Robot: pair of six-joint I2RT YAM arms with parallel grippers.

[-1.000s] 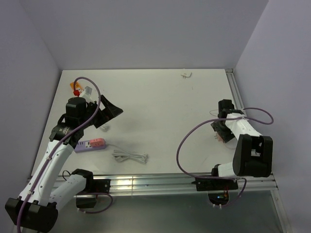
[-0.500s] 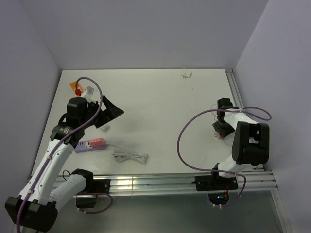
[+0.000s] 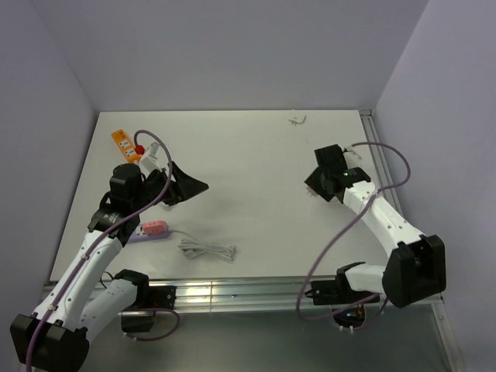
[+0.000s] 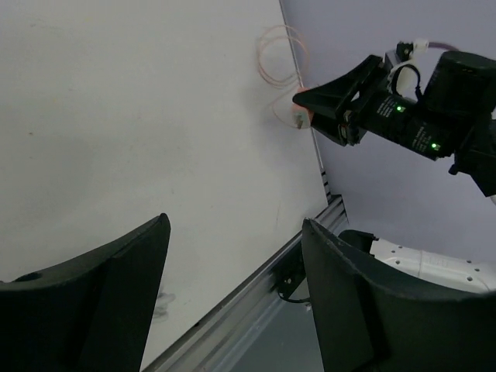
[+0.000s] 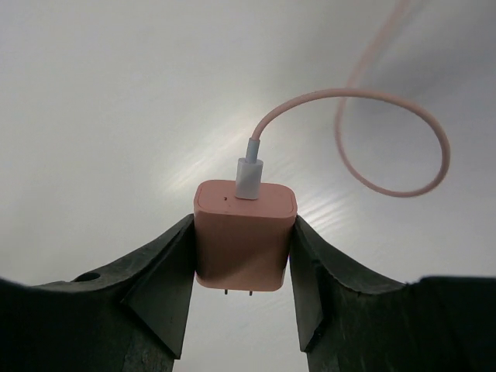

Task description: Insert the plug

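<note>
My right gripper [image 3: 316, 184] is shut on the salmon-pink plug [image 5: 244, 240] and holds it above the table, right of centre. In the right wrist view its fingers [image 5: 167, 263] press the plug's two sides. Two short prongs stick out below, and the pale-pink cord [image 5: 391, 139] loops away from the top. The left wrist view shows the plug [image 4: 301, 117] at the tip of the right gripper [image 4: 310, 101]. My left gripper [image 3: 188, 186] is open and empty, raised over the table's left part. The lilac power strip [image 3: 147, 230] lies below it.
An orange power strip [image 3: 122, 142] lies at the back left. A coiled white cord [image 3: 208, 249] lies near the front edge. A small white object [image 3: 297, 118] sits at the back. A metal rail [image 3: 377, 159] runs along the table's right edge.
My right gripper has swung from the right edge toward the back and left, carrying the plug off the table. My left gripper has shifted slightly to the right.
</note>
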